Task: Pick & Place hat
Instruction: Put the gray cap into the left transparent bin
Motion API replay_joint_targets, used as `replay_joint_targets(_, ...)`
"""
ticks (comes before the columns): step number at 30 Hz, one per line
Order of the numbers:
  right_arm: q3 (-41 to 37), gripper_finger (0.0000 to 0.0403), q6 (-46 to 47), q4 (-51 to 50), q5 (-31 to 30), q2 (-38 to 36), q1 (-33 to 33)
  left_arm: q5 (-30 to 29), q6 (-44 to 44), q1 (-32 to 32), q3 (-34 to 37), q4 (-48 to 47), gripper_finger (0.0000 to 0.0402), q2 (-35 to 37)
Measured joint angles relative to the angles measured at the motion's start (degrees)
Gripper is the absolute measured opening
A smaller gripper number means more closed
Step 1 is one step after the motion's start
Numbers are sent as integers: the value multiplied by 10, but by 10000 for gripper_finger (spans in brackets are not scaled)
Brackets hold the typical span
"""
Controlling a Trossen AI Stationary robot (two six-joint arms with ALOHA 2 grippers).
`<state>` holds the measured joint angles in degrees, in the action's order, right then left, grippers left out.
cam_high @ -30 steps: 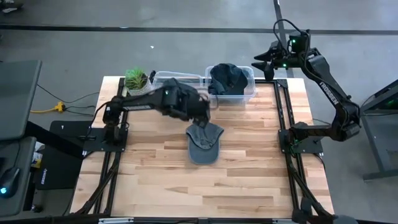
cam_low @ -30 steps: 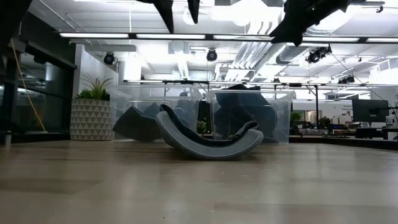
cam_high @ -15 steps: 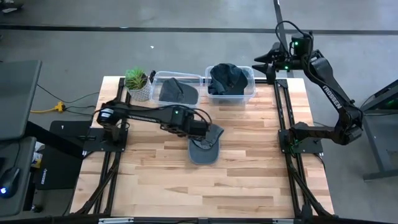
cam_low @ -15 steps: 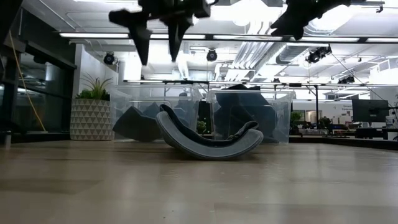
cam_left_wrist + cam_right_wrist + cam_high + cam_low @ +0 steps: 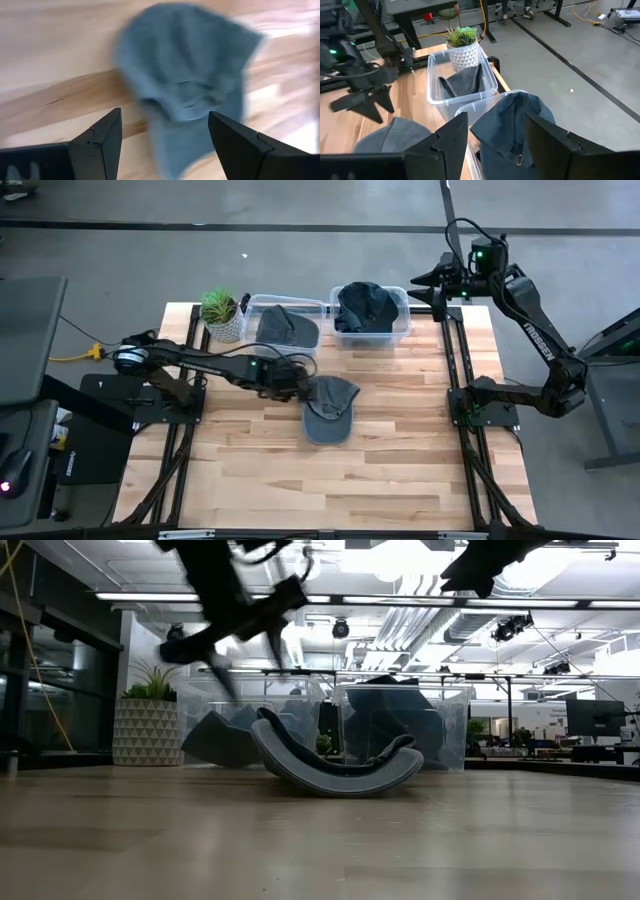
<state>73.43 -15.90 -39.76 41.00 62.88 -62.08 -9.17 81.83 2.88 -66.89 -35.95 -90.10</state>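
A grey-blue cap (image 5: 328,408) lies on the wooden table near its middle, and both its ends curve up off the wood in the low view (image 5: 335,765). My left gripper (image 5: 297,387) is open, low over the table just left of the cap and pointing toward it. In its wrist view (image 5: 165,115) the cap (image 5: 185,85) shows between and beyond the spread fingers, untouched. My right gripper (image 5: 432,285) is open and waits high beside the far right bin (image 5: 495,120).
Two clear plastic bins stand at the far edge. The left bin (image 5: 285,325) holds a dark grey cap and the right bin (image 5: 370,310) holds a dark blue hat. A potted plant (image 5: 220,310) stands left of the bins. Bare wood stretches from the cap to the near edge.
My left gripper has come down from high above the cap and drawn back toward the table's left. It has tipped from pointing down to a slant toward the cap, and it stays open. The cap has kept its place.
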Motion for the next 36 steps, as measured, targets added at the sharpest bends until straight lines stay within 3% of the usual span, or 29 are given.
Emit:
replay_joint_targets(12, 0, 186, -11, -16, -2, 0, 0, 111, -19, -57, 115, 189, 238, 10)
replay_joint_targets(19, 0, 186, -11, -16, -2, 0, 0, 153, -38, -63, 123, 166, 238, 10)
replay_joint_targets(24, 0, 186, -10, -16, -1, 0, 0, 172, -45, -63, 125, 207, 238, -32)
replay_joint_targets(26, 0, 186, -10, -17, -2, 0, 0, 186, -47, -63, 120, 267, 238, -52)
replay_joint_targets(36, 0, 186, -9, -36, -4, 0, 4, 232, -36, -63, 123, 290, 238, -96)
